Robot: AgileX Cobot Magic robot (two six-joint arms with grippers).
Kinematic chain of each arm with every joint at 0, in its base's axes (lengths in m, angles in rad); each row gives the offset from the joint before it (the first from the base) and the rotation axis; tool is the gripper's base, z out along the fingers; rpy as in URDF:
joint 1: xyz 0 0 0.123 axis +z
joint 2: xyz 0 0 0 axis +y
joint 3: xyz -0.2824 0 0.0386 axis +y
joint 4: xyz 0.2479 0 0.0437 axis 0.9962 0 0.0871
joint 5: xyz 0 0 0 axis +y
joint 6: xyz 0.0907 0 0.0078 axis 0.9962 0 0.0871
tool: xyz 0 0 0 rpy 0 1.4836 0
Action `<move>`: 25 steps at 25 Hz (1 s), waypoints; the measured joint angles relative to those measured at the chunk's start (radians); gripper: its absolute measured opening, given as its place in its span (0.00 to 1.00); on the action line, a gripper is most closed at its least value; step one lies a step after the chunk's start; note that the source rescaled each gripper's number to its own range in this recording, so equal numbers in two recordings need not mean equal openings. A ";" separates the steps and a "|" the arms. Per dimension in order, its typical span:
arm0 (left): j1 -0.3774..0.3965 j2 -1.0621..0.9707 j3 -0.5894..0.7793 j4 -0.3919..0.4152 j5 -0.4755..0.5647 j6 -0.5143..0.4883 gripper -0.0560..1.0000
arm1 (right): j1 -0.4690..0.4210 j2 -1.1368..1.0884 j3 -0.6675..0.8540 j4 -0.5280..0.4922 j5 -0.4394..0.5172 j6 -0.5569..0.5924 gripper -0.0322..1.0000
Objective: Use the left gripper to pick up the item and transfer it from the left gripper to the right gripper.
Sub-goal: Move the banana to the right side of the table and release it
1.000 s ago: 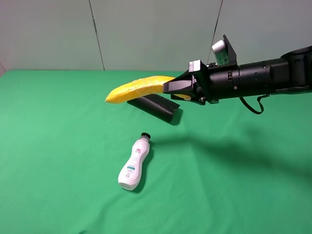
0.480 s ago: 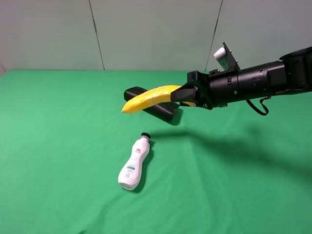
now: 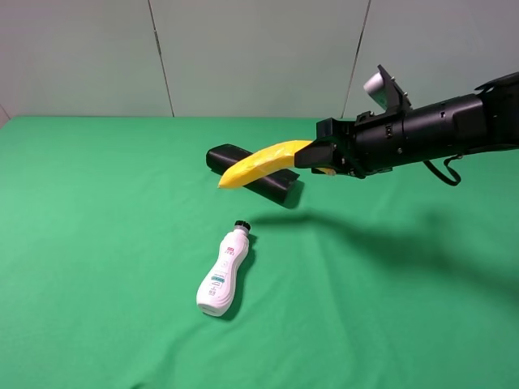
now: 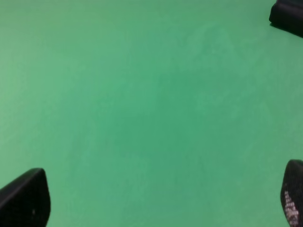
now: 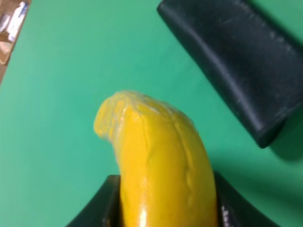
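In the high view, the right gripper (image 3: 302,157), coming in from the right, is clamped on one end of the banana (image 3: 258,162), held in the air over the long black case (image 3: 274,185); a white bottle (image 3: 222,277) lies nearer on the green cloth (image 3: 97,243). The left wrist view shows the left gripper (image 4: 158,201) spread wide above the cloth, gripping nothing. The right wrist view shows the banana pinched between both fingers (image 5: 102,205)

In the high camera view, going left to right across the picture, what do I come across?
White bottle → banana → right tool gripping it. The black case lies behind the banana, overlapping it, so it is left out of the order.
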 joint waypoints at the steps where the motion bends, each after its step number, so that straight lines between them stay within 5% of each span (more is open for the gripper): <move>1: 0.000 0.000 0.000 0.000 0.000 0.000 0.96 | -0.003 -0.011 0.000 -0.029 -0.003 0.017 0.03; 14: 0.000 0.000 0.000 0.000 0.000 0.000 0.96 | -0.325 -0.153 0.000 -0.261 0.129 0.169 0.03; 25: 0.000 0.000 0.000 -0.001 0.000 0.000 0.96 | -0.490 -0.214 0.061 -0.290 0.151 0.177 0.03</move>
